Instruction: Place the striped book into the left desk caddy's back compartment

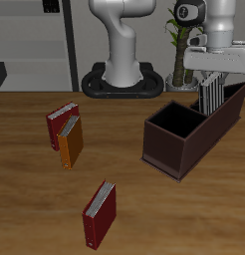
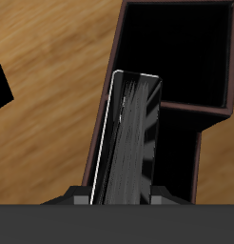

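Note:
My gripper [image 1: 213, 84] is shut on the striped book [image 1: 211, 99] and holds it upright, low over the far end of the left desk caddy [image 1: 170, 149], a long dark brown open box. The book's lower edge is about level with the caddy's rim. In the wrist view the striped book [image 2: 134, 138] hangs from the gripper [image 2: 123, 196], its edge along the caddy's long wall [image 2: 103, 114]. The narrow back compartment [image 2: 182, 162] lies beside and under the book. A partition [image 2: 197, 112] divides it from the large square bay [image 2: 176, 52].
A red book [image 1: 59, 120] and an orange book [image 1: 72, 142] lie together on the table away from the caddy. Another red book [image 1: 99, 213] lies near the front edge. A potted plant [image 1: 181, 45] and the robot base [image 1: 122, 75] stand behind the caddy.

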Motion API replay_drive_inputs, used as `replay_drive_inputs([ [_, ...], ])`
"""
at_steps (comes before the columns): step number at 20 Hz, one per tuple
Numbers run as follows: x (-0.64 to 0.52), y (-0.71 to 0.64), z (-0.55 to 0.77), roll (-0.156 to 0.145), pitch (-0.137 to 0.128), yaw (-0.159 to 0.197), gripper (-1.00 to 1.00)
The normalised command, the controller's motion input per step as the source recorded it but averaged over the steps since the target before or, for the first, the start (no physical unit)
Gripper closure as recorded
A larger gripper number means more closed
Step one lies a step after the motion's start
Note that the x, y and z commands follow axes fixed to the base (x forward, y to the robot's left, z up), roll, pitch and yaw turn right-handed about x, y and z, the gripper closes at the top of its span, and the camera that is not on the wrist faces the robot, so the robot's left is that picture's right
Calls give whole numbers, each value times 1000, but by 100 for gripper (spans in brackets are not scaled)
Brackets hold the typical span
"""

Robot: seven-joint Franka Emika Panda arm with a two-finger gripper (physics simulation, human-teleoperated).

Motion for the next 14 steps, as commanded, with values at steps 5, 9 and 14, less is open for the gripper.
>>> replay_drive_inputs([
  [5,49,59,-247,18,50,-4,100],
  [9,-15,37,-141,19,19,-7,100],
  [14,-19,74,-163,12,19,13,100],
])
